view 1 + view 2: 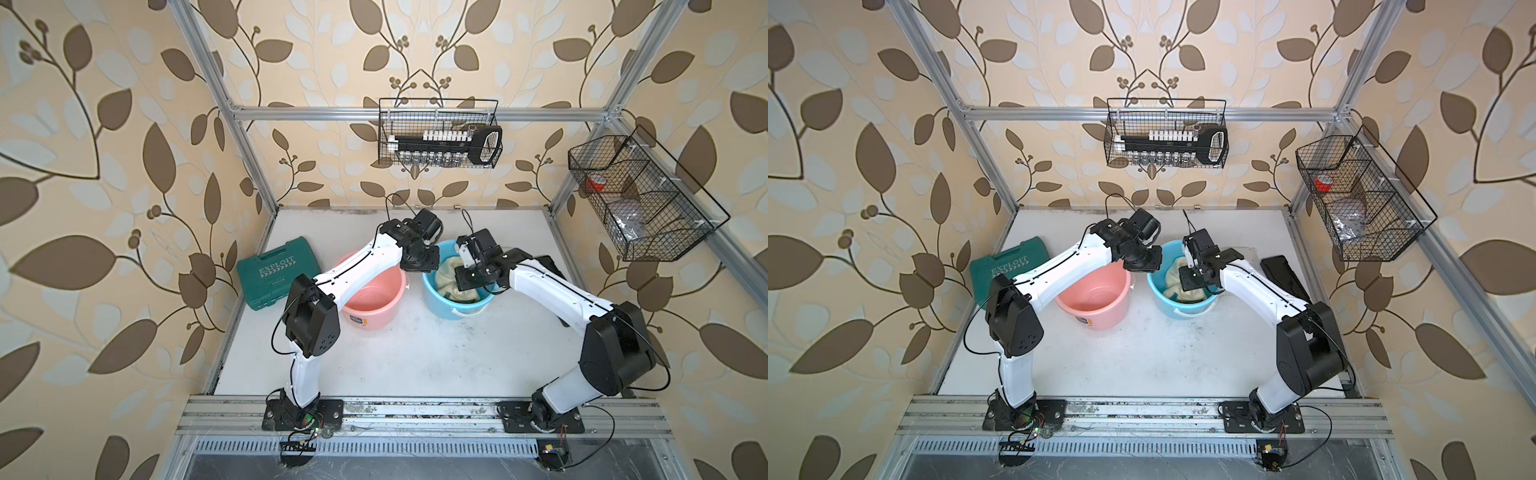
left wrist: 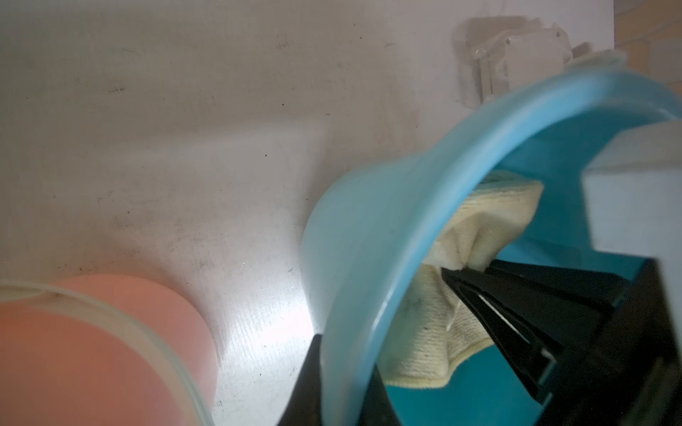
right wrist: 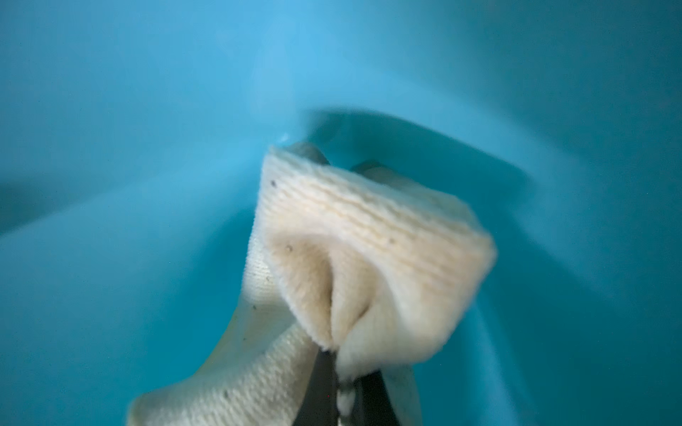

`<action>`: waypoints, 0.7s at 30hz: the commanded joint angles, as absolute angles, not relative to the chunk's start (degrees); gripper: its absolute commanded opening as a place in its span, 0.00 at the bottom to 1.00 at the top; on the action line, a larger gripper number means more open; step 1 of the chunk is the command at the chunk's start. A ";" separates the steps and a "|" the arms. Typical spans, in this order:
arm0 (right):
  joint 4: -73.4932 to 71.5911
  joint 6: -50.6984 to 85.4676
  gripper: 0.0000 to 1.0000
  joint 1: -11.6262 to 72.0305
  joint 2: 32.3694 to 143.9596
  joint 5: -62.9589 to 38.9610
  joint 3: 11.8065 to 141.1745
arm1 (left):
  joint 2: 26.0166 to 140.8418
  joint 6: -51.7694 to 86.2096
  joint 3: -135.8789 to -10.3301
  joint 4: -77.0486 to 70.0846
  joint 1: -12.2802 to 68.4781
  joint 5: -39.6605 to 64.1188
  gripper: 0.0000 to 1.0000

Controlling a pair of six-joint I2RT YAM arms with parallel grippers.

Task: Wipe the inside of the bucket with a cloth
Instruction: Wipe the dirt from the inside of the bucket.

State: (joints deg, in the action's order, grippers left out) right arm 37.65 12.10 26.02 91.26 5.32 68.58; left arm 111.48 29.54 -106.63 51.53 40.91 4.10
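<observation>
Rail (image 1: pixel 415 409): aluminium, along the 6 o'clock edge of the table (image 1: pixel 415 353).
Bucket (image 1: pixel 440 305): blue, near the table's centre, a little toward 1 o'clock. Its white handle (image 1: pixel 467 311) is down on the 6 o'clock side.
Cloth (image 3: pixel 369 236): pale yellow with grey specks, bunched inside the bucket. In both top views it lies across the middle toward the 6 o'clock side.
Right gripper (image 3: pixel 337 356): down inside the bucket, fingers pinched tight on a fold of cloth.
Left gripper (image 2: pixel 343 369): at the bucket's 10 o'clock rim, one finger outside the wall and one inside, clamped on it.
Pink bucket (image 1: pixel 374 309): just beside the bucket at its 9 o'clock, under the left arm. Its bare pink floor shows, and a sticker (image 1: pixel 359 320) sits on its 6 o'clock wall.
Case (image 1: pixel 278 272): green, shut, lettered EXPLOIT, at the table's 9 o'clock edge.
Back basket (image 1: pixel 390 124): wire, hung on the frame bar at 12 o'clock. It holds a black holder (image 1: pixel 432 143) with a row of white caps, and small clear bottles (image 1: pixel 428 160) below that.
Side basket (image 1: pixel 665 232): wire, hung at 2 o'clock, three compartments. A red roll (image 1: pixel 597 183) is in the farthest and a crumpled clear bag (image 1: pixel 633 226) in the middle. What is in the nearest I cannot tell.
</observation>
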 commanded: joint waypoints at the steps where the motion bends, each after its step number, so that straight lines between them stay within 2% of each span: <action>1: 42.42 10.28 0.00 27.45 92.63 22.43 70.66 | 108.97 27.53 -107.93 54.05 41.13 4.03 0.00; 12: 46.67 11.56 0.00 28.04 103.54 30.01 73.99 | 108.51 28.14 -107.09 53.59 41.14 4.95 0.00; 21: 46.37 16.26 0.00 26.79 113.96 23.44 77.71 | 106.99 28.65 -103.90 51.95 41.14 6.07 0.00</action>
